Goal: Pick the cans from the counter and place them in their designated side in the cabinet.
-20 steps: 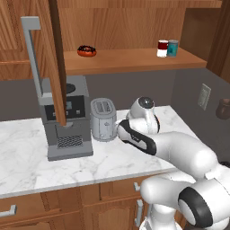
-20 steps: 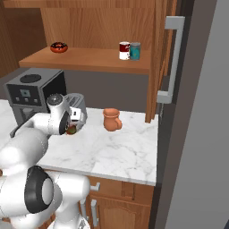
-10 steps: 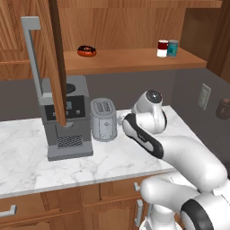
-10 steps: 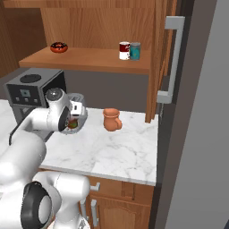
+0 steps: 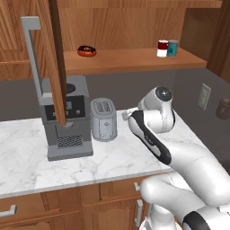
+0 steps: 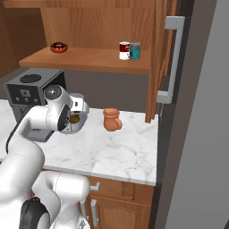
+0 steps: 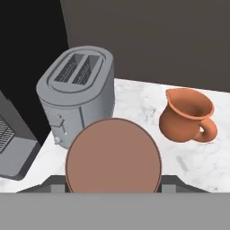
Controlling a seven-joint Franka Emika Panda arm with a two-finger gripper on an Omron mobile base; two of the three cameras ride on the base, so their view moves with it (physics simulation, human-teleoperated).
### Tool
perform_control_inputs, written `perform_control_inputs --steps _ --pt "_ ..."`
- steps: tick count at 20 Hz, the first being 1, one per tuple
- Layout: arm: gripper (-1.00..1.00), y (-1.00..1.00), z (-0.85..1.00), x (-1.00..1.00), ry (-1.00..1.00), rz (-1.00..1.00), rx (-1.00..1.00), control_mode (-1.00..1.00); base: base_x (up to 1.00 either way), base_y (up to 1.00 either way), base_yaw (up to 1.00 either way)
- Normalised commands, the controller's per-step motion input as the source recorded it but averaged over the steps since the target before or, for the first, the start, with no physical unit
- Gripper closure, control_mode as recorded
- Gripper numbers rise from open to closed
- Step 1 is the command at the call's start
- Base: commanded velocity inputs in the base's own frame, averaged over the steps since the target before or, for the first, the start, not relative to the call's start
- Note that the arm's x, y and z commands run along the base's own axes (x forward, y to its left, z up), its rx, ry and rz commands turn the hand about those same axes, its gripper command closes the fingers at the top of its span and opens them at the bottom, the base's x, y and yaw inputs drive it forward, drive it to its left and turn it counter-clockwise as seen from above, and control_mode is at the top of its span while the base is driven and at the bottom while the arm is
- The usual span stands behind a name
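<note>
gripper (image 6: pixel 75 120) was clamped on the reddish-brown can (image 7: pixel 113 156), held up off the counter (image 6: pixel 120 152); in the hand view the can's flat brown top sat right between the finger tips, and from the right base view a bit of its orange label showed inside the hand. the arm was bent over the marble, with the hand just in front of the toaster (image 5: pixel 103 119), between it and the terracotta mug (image 6: pixel 112 119). the mug stood upright on the counter, handle toward the tall door side. the toaster sat just beside the coffee machine (image 5: pixel 66 120), both against the back wall. the white can with dark red bands (image 6: pixel 124 50) was already up on the cabinet shelf (image 6: pixel 85 59), right-hand end, touching or nearly touching the teal-blue can (image 6: pixel 135 51); couldn't tell which. at the left end of the same shelf lay a small dark round item with red on it (image 5: pixel 86 50), too small to make out. the tall narrow cabinet door (image 5: pixel 57 58) hung open over the coffee machine. the drawers (image 6: pixel 123 190) below the counter were closed.
</note>
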Motion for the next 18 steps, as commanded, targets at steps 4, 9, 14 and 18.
perform_control_inputs --steps 4,9,14,18 --pt "1.0 -0.13 0.32 -0.1 -0.06 0.0 0.0 -1.0 0.0 0.0 0.0" --pt "1.0 -0.13 0.31 -0.11 -0.06 0.0 0.0 -1.0 0.0 0.0 0.0" --pt "1.0 -0.14 0.29 -0.2 -0.07 0.0 0.0 -1.0 0.0 0.0 0.0" --pt "1.0 -0.09 0.22 -0.26 -0.07 0.0 0.0 -1.0 0.0 0.0 0.0"
